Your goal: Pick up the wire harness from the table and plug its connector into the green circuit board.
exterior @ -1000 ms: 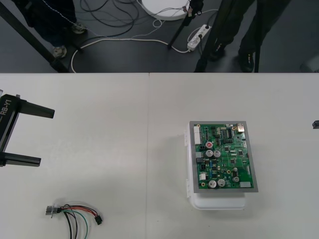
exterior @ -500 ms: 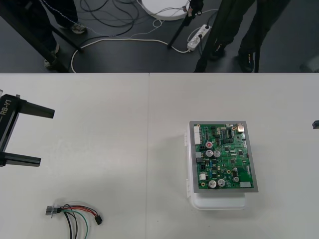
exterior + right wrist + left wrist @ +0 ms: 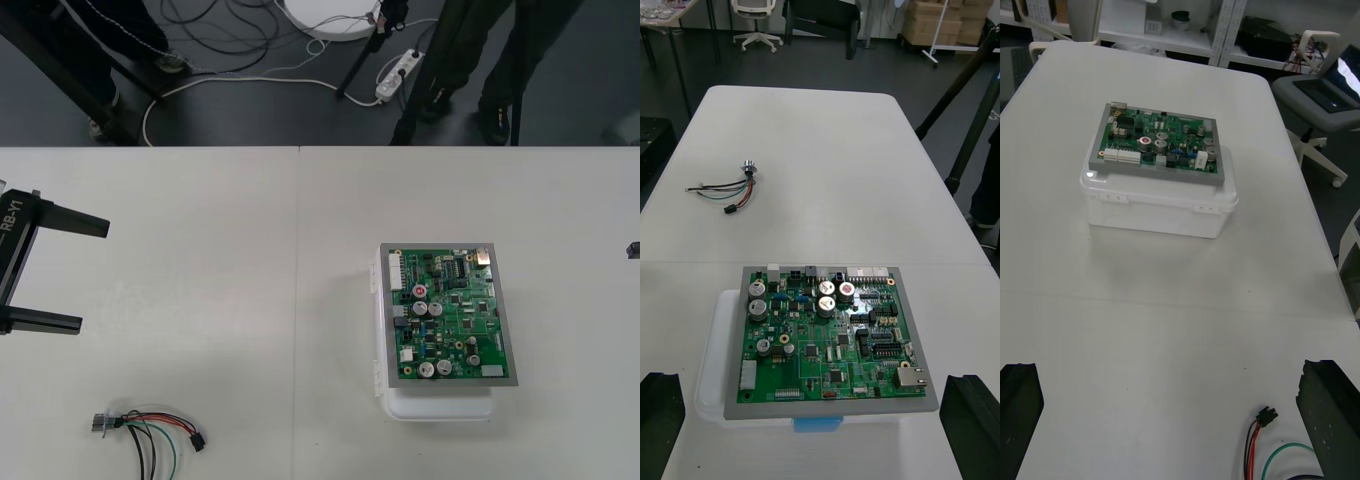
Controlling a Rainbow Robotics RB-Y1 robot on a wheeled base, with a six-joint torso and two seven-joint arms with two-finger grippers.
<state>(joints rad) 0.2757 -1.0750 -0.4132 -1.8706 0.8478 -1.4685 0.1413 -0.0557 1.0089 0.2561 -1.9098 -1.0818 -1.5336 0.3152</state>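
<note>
The wire harness (image 3: pixel 150 432) lies on the table near the front left, its round metal socket (image 3: pixel 102 423) to the left and its small black plug (image 3: pixel 198 440) to the right. The green circuit board (image 3: pixel 450 315) sits on its white base (image 3: pixel 435 406) right of centre. My left gripper (image 3: pixel 94 275) waits open at the left edge, behind the harness and well clear of it. From the left wrist, the plug (image 3: pixel 1265 415) lies close to one finger (image 3: pixel 1330 412). My right gripper (image 3: pixel 816 377) is open, facing the board (image 3: pixel 831 337), with the harness (image 3: pixel 726 191) beyond.
A seam (image 3: pixel 298 300) runs front to back down the table between harness and board. Bare tabletop lies all around the board's base (image 3: pixel 1157 204). Dark floor with cables and stand legs lies beyond the far edge.
</note>
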